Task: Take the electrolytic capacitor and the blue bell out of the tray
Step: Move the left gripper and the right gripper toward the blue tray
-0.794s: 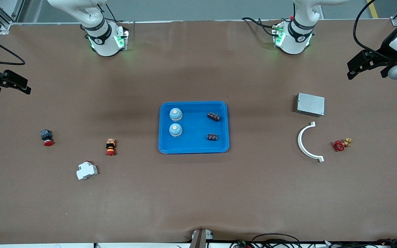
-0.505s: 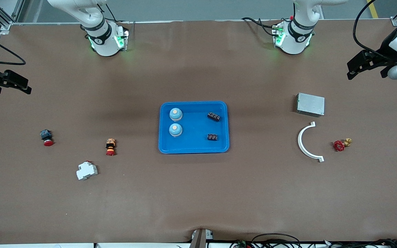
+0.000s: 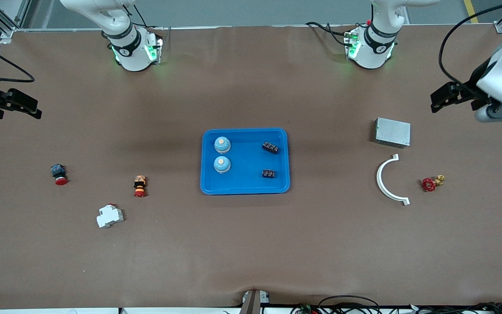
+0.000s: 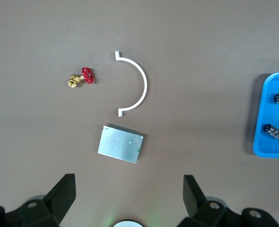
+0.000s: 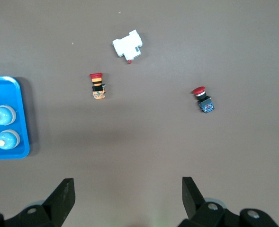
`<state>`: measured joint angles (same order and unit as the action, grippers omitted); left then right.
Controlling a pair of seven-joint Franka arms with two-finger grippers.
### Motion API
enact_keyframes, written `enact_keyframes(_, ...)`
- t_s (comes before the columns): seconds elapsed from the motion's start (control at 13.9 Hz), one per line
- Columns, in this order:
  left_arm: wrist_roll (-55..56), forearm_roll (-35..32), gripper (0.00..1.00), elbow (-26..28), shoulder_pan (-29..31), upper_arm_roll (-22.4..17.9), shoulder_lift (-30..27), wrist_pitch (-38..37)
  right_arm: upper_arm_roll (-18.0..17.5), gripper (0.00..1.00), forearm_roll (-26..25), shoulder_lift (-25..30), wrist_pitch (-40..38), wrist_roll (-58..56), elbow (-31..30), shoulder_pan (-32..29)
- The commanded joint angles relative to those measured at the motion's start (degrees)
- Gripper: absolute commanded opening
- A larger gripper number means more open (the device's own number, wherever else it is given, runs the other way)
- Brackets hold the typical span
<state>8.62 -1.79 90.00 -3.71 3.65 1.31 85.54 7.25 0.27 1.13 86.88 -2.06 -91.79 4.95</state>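
You have the blue tray (image 3: 245, 187) at the middle of the table, and everything else can be placed from it. Inside it, two blue bells (image 3: 222, 145) sit at the side toward the right arm's end, one nearer the front camera than the other, both upright. Two small black capacitors (image 3: 270, 148) lie at the tray's side toward the left arm's end, apart from each other and from the bells.

Toward the left arm's end from the tray you see a grey metal box (image 3: 392, 132), a white curved bracket (image 3: 384, 182) just nearer the camera than the box, and a red-handled brass valve (image 3: 430, 183) farther out from the tray than the bracket.

Toward the right arm's end from the tray lie an orange-and-red push button (image 3: 140, 186), a white breaker (image 3: 109, 216) and a blue-bodied red push button (image 3: 58, 173).

Your left gripper (image 4: 130, 191) hangs in the air over bare table well out from the tray, near the metal box, its fingers spread wide and holding nothing. Your right gripper (image 5: 128, 191) hangs over the table edge at the right arm's end, well away from the tray, also spread wide and holding nothing.
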Motion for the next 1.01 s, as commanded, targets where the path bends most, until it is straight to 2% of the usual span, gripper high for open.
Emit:
enact_keyframes(0.0, 1.5, 0.6, 1.00, 1.0, -0.8, 0.9, 2.3, 2.2, 0.0, 1.00, 2.6, -0.2, -1.3, 1.0, 0.3, 1.5)
enact_keyframes(0.22, 8.0, 0.5, 1.00, 6.6, -1.0, 4.1, 3.8, 9.5, 0.0, 1.00, 7.5, -0.2, -1.1, 1.3, -0.6, 2.6)
enact_keyframes(0.36, 12.5, 0.5, 1.00, 8.6, -1.0, 6.6, 5.6, 12.8, 0.0, 1.00, 7.9, -0.3, -0.8, 1.5, -0.8, 5.0)
enact_keyframes(0.51, 17.5, 0.2, 1.00, 10.0, -1.3, 9.3, 7.6, 15.5, 0.0, 1.00, 8.3, -0.5, 0.0, 7.8, -0.8, 8.3)
enact_keyframes(0.94, 40.2, -0.8, 1.00, 9.9, -9.7, 10.0, 16.3, 24.9, 0.1, 1.00, 9.0, -3.1, 7.8, 27.9, -0.8, 21.6)
